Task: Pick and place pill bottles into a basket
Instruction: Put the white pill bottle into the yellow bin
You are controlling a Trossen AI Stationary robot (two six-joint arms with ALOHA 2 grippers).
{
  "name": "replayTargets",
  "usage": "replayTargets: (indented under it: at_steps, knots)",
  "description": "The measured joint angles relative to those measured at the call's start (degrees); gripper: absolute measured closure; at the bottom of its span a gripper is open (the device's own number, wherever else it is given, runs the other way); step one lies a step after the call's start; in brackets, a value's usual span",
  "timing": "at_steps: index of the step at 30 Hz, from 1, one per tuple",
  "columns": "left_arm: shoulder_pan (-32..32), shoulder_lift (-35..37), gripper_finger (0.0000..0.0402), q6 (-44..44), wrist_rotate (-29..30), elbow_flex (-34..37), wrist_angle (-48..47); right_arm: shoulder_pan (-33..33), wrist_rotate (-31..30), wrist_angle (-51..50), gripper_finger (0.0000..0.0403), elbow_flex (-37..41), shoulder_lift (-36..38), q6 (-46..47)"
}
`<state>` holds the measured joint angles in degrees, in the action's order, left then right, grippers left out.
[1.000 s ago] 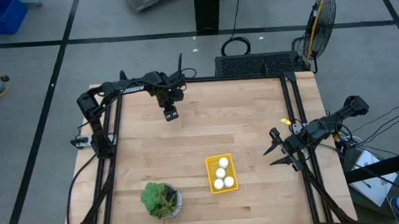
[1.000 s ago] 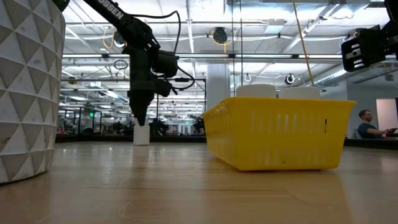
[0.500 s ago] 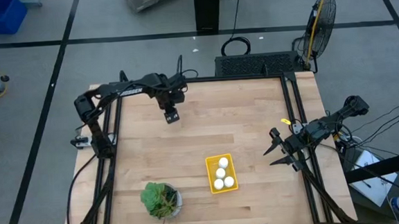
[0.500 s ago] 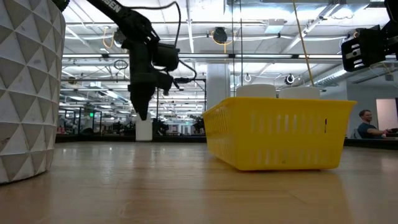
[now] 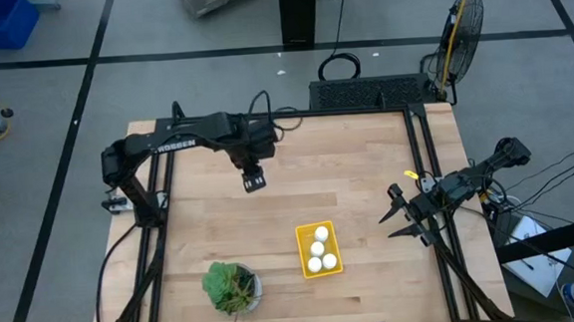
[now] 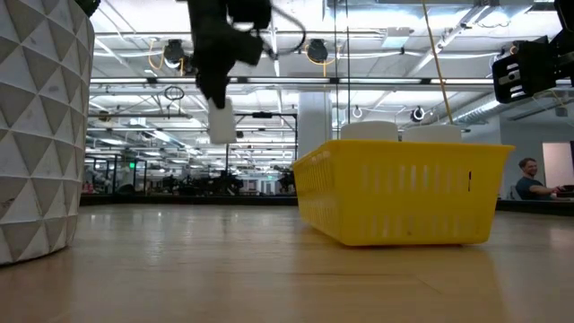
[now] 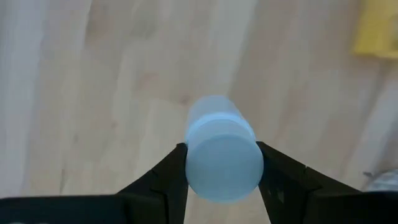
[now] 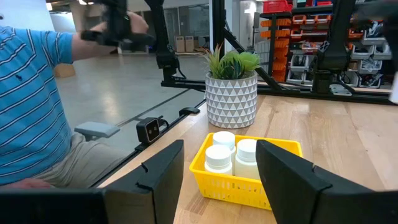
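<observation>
Broad bare desk [image 5: 357, 167] between the raised left hand [image 5: 253, 180], clamped on a pill bottle [image 6: 221, 120] well off the wood, and the basket [image 5: 319, 250]. Potted plant [image 5: 231, 287] close beside the basket. Right hand [image 5: 398, 218] half open at the far edge, apart from both.

You are looking at five pill bottles: four white caps are sitting in the one yellow basket [image 5: 334, 250], and the fifth pill bottle [image 5: 253, 181] is hanging above the table. One potted plant [image 5: 231, 286] is standing nearby.
</observation>
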<state>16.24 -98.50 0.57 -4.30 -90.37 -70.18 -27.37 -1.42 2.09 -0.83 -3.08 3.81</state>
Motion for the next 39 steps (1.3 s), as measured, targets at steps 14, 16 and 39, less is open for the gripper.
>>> replayTargets:
  at_steps: [14, 16, 39]
  knots:
    - [-20.55, -0.04, 0.0239, 13.23, 0.01, -10.99, 0.62, 0.02, -0.01, 0.00, 0.0209, 0.00, 0.01, 0.00]
    - [-23.06, -0.07, 0.0239, 15.44, 0.76, -10.99, 1.12, 0.00, 0.00, 0.00, 0.0209, 0.00, -0.01, 0.00]
    - [-25.65, -8.17, 0.0239, 17.89, -0.33, -11.27, 7.26, 0.02, 0.02, -0.07, 0.0209, 0.01, -0.35, 0.00]
